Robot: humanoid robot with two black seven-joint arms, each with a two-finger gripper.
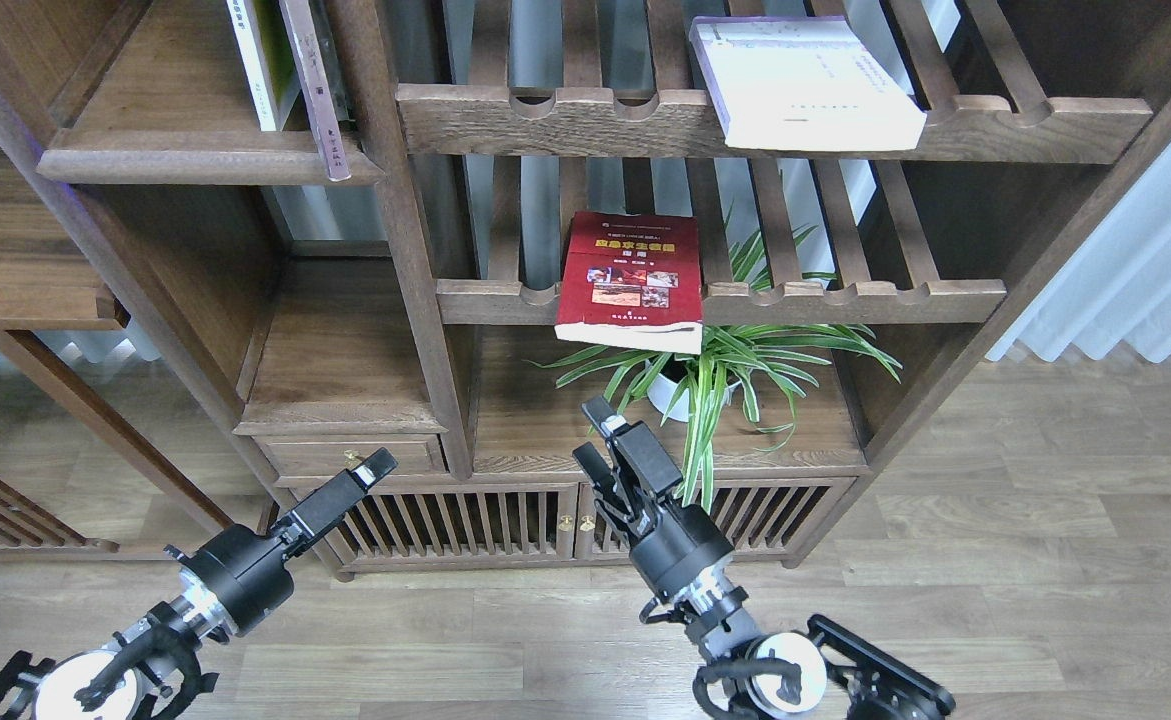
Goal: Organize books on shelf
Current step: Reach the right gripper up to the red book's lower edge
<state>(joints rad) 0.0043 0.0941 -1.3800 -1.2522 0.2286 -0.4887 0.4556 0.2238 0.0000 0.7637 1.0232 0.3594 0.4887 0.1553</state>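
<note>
A big dark wooden bookcase (pixel 405 250) is seen filling most of the view, standing on a pale wood floor (pixel 1045 560). High on the left, a flat plank shelf (pixel 195 160) with a rounded front edge is seen. A book with a yellow-green cover (pixel 263 60) is stood upright on it, with a thin purplish book (pixel 313 90) leaned beside it.

To the right, a white book (pixel 810 85) with a purple edge is laid flat on the top slatted rack (pixel 565 120), with its corner sticking out over the front rail. On the slatted rack below (pixel 845 300), a red book (pixel 632 280) with small photos is laid flat, and its front end is hung over the rail. Under it, a green leafy plant (pixel 715 375) in a white pot is placed.

The right gripper (pixel 595 435) is held up in front of the plant, with its fingers parted and nothing in them. The left gripper (pixel 380 465) is held near the small drawer (pixel 355 455); its fingers cannot be told apart.
</note>
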